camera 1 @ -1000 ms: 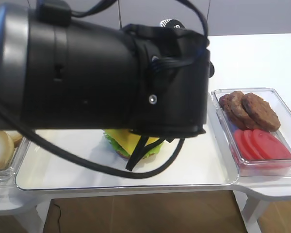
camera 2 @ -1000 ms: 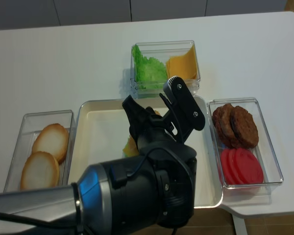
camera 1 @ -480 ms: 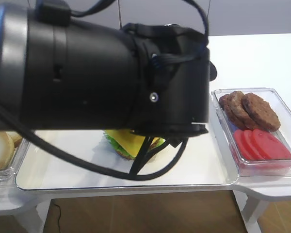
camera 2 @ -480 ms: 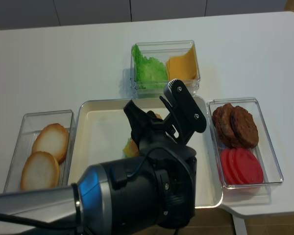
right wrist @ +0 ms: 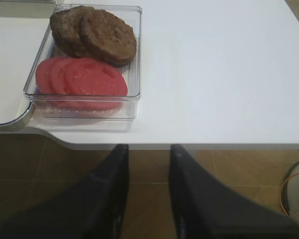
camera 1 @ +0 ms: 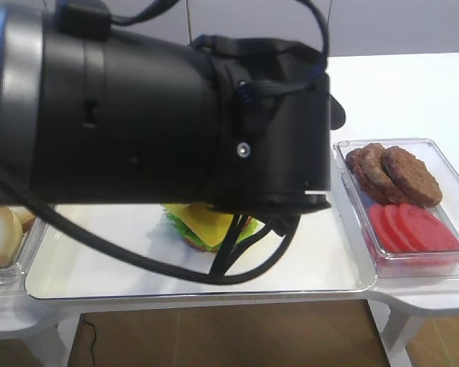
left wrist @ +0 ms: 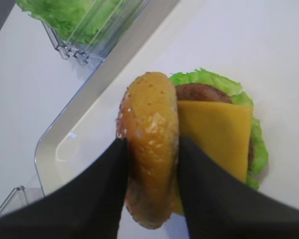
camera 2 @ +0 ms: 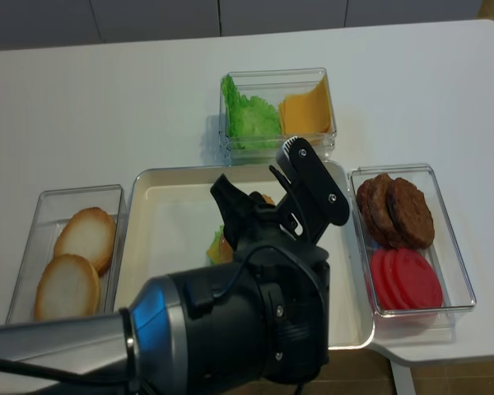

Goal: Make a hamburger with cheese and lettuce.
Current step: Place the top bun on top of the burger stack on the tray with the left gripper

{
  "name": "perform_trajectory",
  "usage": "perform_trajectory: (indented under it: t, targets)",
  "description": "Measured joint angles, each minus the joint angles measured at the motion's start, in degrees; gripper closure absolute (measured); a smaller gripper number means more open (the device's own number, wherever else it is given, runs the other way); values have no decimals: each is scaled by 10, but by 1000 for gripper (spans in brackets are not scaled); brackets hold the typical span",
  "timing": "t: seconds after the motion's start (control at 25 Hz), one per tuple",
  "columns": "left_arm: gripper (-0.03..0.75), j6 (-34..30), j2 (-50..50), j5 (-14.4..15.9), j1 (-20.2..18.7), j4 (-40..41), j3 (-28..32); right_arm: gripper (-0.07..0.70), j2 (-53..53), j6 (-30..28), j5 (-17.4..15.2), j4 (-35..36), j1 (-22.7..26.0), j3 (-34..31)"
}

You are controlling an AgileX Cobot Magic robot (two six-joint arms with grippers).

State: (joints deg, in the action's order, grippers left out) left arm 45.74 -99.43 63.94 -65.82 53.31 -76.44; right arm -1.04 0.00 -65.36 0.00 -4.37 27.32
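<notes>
One hamburger (left wrist: 209, 134), unfinished, sitting on the tray (camera 2: 169, 239).
Left end effector (left wrist: 150, 164) is pinching the sesame bun (left wrist: 149, 144) edge-on beside the cheese (left wrist: 214, 134); advise laying it flat and centred before releasing. Right end effector (right wrist: 148, 164) is idling, slightly parted, empty.

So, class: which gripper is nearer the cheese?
Left. The left gripper holds the top bun edge-on right beside the cheese; the right gripper hangs off the table edge by the tomato box.
</notes>
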Motion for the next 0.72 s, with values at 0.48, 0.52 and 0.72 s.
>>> perform_trajectory:
  t: [0.48, 0.52, 0.72]
  targets:
    - [423, 0, 0, -13, -4, -20, 0, 403, 0, 0, 0, 0, 0, 0]
    - [408, 0, 0, -13, -4, -24, 0, 403, 0, 0, 0, 0, 0, 0]
    - [376, 0, 0, -13, -4, -25, 0, 404, 0, 0, 0, 0, 0, 0]
